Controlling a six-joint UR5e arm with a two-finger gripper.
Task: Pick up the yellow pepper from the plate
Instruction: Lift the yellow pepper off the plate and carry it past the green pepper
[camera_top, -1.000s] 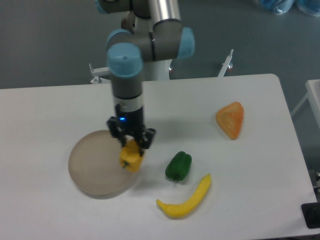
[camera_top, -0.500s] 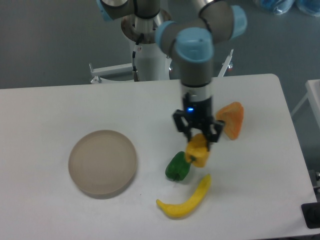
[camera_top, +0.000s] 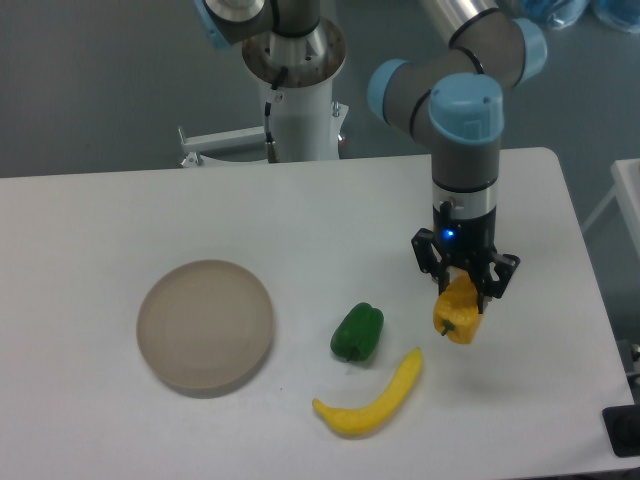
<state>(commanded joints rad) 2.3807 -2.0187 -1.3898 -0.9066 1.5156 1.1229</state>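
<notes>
Right of centre over the white worktop, I have the two-finger gripper with jaws clamped on the small blocky yellow bell pepper, held above the surface. Well to the left sits the round tan plate, with a green pepper and curved yellow banana piece between.

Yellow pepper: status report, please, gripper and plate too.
Gripper shut on yellow pepper, held right of green pepper. Plate bare. Nothing blocking.
</notes>
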